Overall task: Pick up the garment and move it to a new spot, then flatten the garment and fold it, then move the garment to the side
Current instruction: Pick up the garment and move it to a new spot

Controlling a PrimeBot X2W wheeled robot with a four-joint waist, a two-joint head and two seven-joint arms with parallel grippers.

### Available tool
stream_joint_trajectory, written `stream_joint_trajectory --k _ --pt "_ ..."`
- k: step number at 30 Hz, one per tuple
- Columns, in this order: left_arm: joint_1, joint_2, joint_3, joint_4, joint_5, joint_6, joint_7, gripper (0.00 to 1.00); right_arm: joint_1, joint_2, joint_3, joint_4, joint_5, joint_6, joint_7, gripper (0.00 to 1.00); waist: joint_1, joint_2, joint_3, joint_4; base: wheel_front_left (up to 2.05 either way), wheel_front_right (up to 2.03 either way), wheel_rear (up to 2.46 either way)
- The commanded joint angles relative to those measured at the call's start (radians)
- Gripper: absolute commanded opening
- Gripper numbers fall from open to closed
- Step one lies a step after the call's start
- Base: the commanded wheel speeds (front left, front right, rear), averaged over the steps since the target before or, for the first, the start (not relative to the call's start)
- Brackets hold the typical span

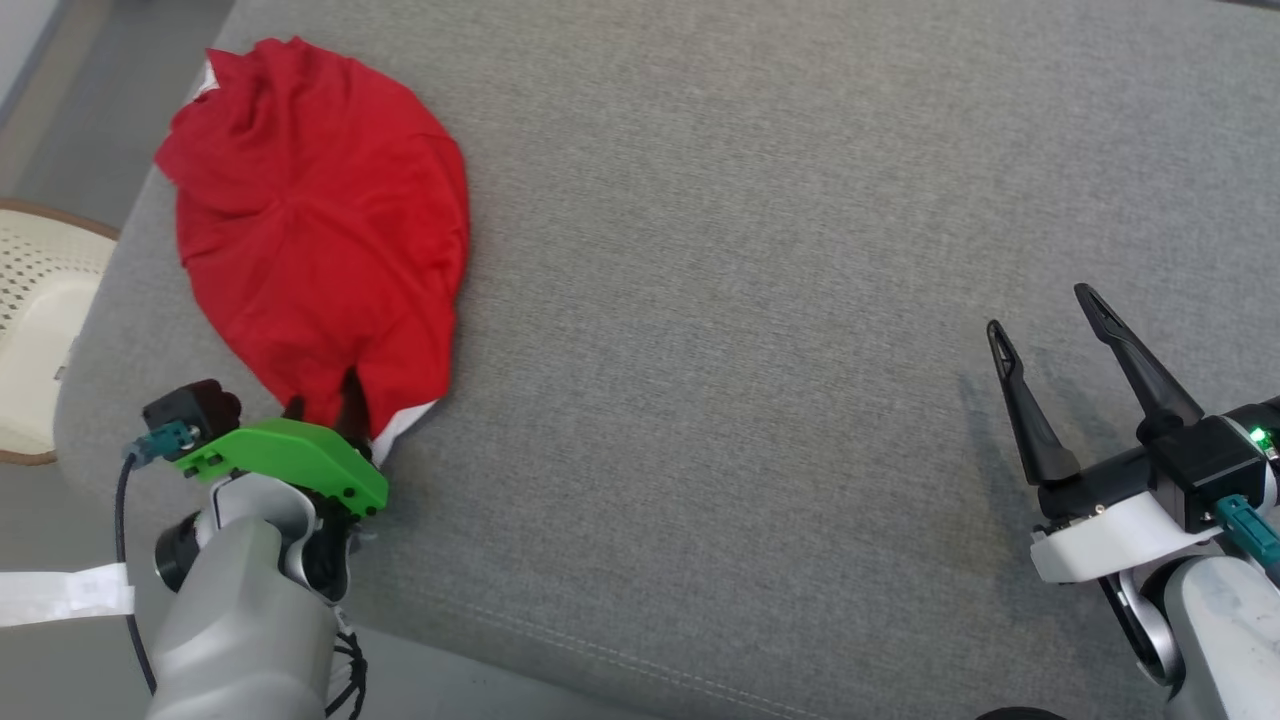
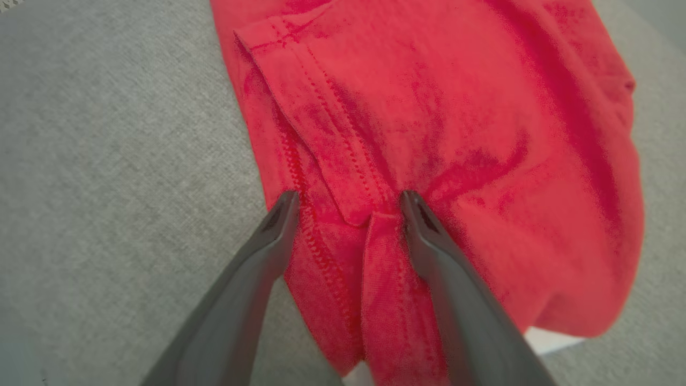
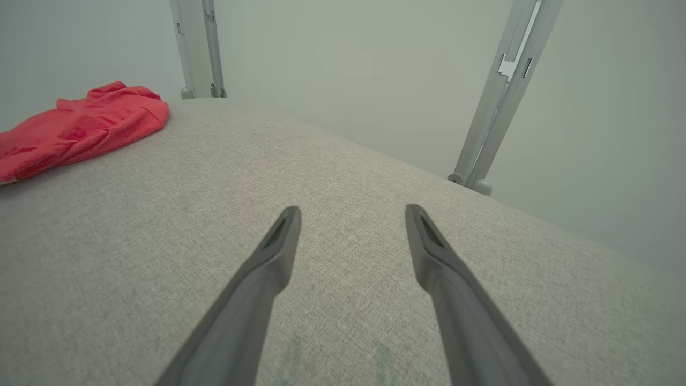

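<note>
A red garment [image 1: 320,220] lies bunched in a rounded heap at the far left of the grey cushioned surface [image 1: 780,300]. My left gripper [image 1: 325,400] is at the heap's near edge, its fingers open and straddling a hemmed fold of the red garment [image 2: 429,134]; the left gripper [image 2: 348,201] has cloth between its tips but is not closed on it. A white bit of fabric [image 1: 405,425] peeks out under the near corner. My right gripper [image 1: 1045,320] hovers open over bare cushion at the right, far from the red garment [image 3: 80,128]; the right gripper [image 3: 351,212] holds nothing.
A cream perforated basket stands off the surface's left edge. The cushion's front edge [image 1: 560,650] runs along the bottom. Two pale metal posts [image 3: 198,48] [image 3: 498,91] rise behind the far edge against a plain wall.
</note>
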Motion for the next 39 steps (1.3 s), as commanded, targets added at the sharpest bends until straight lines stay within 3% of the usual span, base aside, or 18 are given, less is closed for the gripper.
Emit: stream_joint_trajectory --k 1,2,6,10,14,26,34,39 --pt "-0.011 0.001 -0.013 0.029 0.013 -0.006 0.005 0.20 -0.010 0.006 -0.002 -0.003 -0.001 -0.002 -0.003 1.00 -0.0001 -0.0001 0.072 -0.088 0.00 0.00 0.00" --pt "-0.010 0.002 -0.029 0.048 0.023 -0.007 0.003 0.00 -0.012 0.010 -0.001 0.000 0.000 -0.002 -0.003 1.00 -0.0001 -0.0001 0.067 -0.092 0.00 0.00 0.00" --pt "-0.022 0.014 -0.079 0.044 0.036 -0.010 -0.058 0.00 -0.002 0.034 -0.003 0.017 0.003 -0.002 -0.003 1.00 -0.0001 -0.0001 0.029 -0.104 0.00 0.00 0.00" --pt "-0.055 0.024 -0.151 -0.058 0.036 -0.007 -0.109 0.00 0.020 0.075 0.001 0.029 0.011 -0.002 -0.003 1.00 -0.0001 -0.0001 -0.032 -0.124 0.00 0.00 0.00" --pt "-0.063 0.024 -0.257 -0.207 0.004 -0.006 -0.068 0.00 0.026 0.118 0.016 0.039 0.019 -0.002 -0.003 1.00 -0.0001 -0.0001 -0.087 -0.175 0.00 0.00 0.00" --pt "0.062 0.002 -0.538 -0.749 -0.076 -0.004 0.095 0.00 0.050 0.179 0.029 0.046 0.025 -0.002 -0.003 1.00 -0.0001 -0.0001 -0.187 -0.440 0.00 0.00 0.00" --pt "0.130 -0.008 -0.671 -1.060 -0.190 0.043 0.171 0.00 0.057 0.196 0.012 0.044 0.024 -0.002 -0.003 1.00 -0.0001 -0.0001 -0.166 -0.579 0.00 0.00 0.00" --pt "0.099 -0.005 -0.677 -1.035 -0.200 0.104 0.158 0.00 0.058 0.203 0.017 0.046 0.023 -0.002 -0.003 1.00 -0.0001 -0.0001 -0.154 -0.611 0.00 0.00 0.00"
